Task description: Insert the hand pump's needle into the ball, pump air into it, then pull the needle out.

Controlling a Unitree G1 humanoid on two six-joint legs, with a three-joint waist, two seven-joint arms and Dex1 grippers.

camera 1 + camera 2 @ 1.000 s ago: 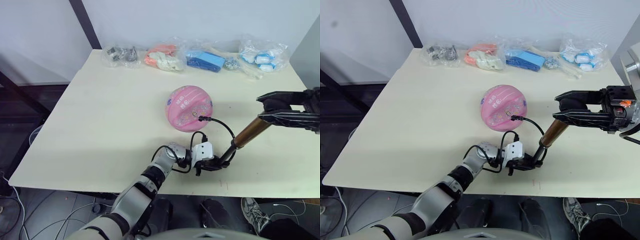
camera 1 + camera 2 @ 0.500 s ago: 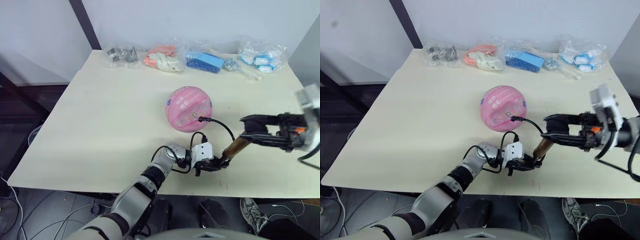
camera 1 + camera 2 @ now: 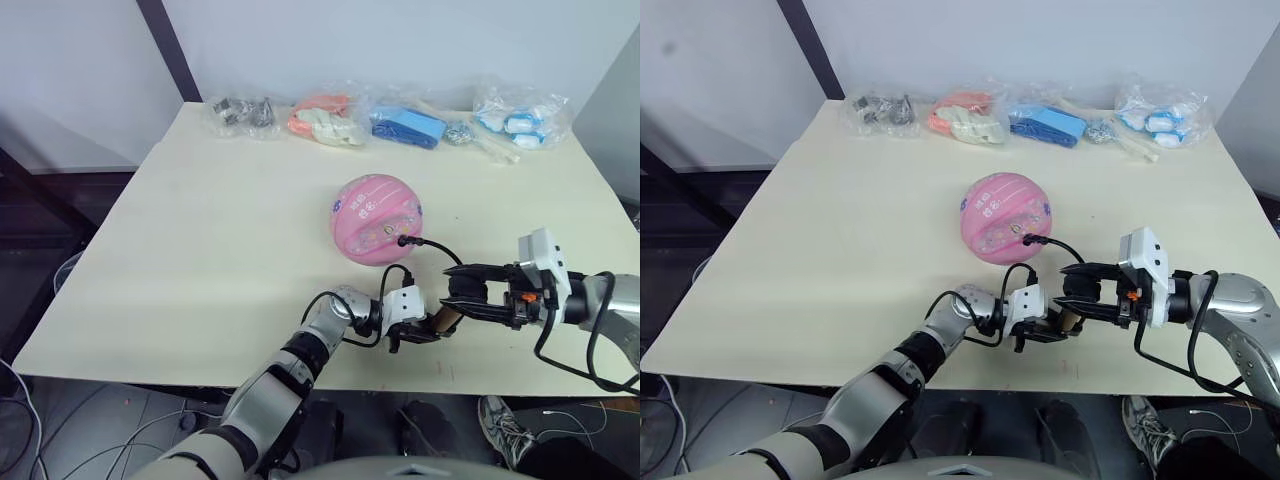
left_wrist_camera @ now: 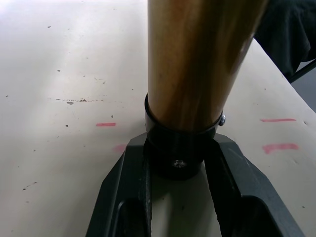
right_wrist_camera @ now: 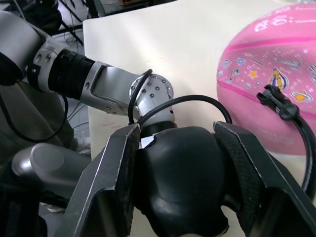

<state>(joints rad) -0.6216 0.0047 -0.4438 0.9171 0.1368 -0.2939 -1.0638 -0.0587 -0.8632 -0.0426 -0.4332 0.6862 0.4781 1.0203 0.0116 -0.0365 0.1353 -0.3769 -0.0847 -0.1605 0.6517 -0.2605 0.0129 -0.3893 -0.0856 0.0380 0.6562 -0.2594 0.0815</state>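
Near edge of the table (image 3: 200,250): both grippers and the hand pump (image 4: 190,74) sit close to it, with open tabletop left of the ball (image 3: 378,217).
Ball: one, pink, near the table's middle, well clear of every edge.
Needle (image 5: 270,97): its black fitting is pressed into the ball's near side; the thin hose (image 3: 445,254) loops back to the pump.
Hand pump: one, held upright near the front edge.
Left gripper (image 4: 180,168): fingers clamped on the pump's black base cap.
Right gripper (image 5: 180,168): fingers closed around the pump's black handle (image 5: 180,190).
Bags (image 3: 407,122): four clear plastic bags in a row along the far edge, holding dark, orange-and-white, blue, and light blue-and-white items.
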